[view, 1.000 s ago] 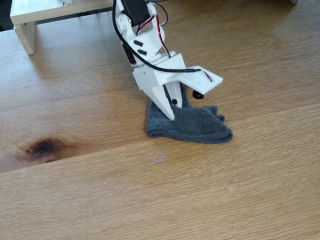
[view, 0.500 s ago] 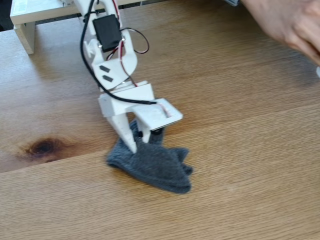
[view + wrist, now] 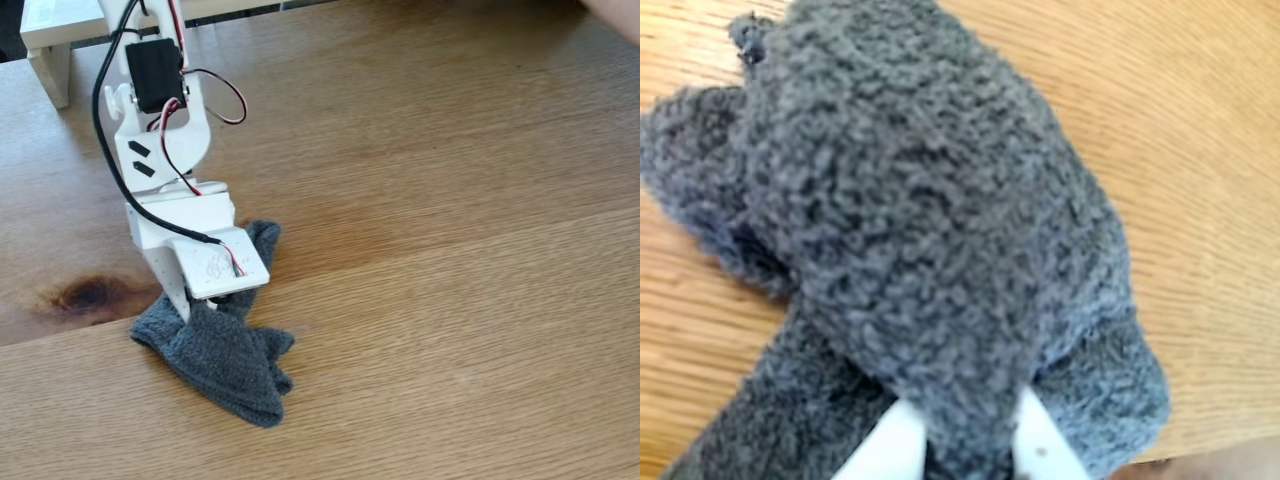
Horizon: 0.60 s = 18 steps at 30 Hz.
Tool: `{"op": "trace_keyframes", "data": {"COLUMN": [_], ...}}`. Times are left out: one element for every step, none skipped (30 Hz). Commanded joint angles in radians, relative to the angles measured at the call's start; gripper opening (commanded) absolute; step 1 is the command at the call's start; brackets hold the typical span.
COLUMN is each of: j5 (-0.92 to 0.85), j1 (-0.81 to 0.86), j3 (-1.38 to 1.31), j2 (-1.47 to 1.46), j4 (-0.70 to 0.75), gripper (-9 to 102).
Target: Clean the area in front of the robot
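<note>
Your gripper (image 3: 190,312) is pinched onto the grey cloth (image 3: 225,350), pressed to the tabletop (image 3: 450,250) at the near left, beside the dark knot (image 3: 88,294). Keep it flat (no lifting) and sweep slowly in overlapping passes.

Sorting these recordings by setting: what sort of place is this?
Probably a home or hobby desk: a broad oak-grain tabletop with a dark knot, a white shelf-like frame, and a small arm's gripper pinching a grey cloth.
</note>
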Motion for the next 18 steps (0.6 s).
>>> {"op": "trace_keyframes", "data": {"j5": [0.0,-0.011,-0.021,-0.035,-0.048,-0.052,-0.054,-0.054,-0.061,-0.072,-0.083,-0.103,-0.121,-0.14,-0.16,-0.187,-0.216,-0.229], "j1": [-0.178,-0.213,-0.242,-0.27,-0.291,-0.308,-0.324,-0.333,-0.337,-0.341,-0.341,-0.336,-0.327,-0.314,-0.299,-0.279,-0.258,-0.229], "j3": [-0.035,-0.041,-0.048,-0.049,-0.049,-0.049,-0.049,-0.049,-0.049,-0.049,-0.049,-0.049,-0.051,-0.051,-0.051,-0.051,-0.051,-0.051], "j2": [0.104,0.089,0.063,0.038,0.012,-0.015,-0.041,-0.067,-0.097,-0.124,-0.147,-0.167,-0.183,-0.195,-0.206,-0.215,-0.219,-0.222], "j4": [-0.041,-0.071,-0.097,-0.14,-0.181,-0.221,-0.259,-0.304,-0.356,-0.414,-0.462,-0.511,-0.554,-0.583,-0.611,-0.627,-0.64,-0.646], "gripper": [0,0,0,0,0,0,0,0,0,0,0,0,0,0,0,0,0,0]}}
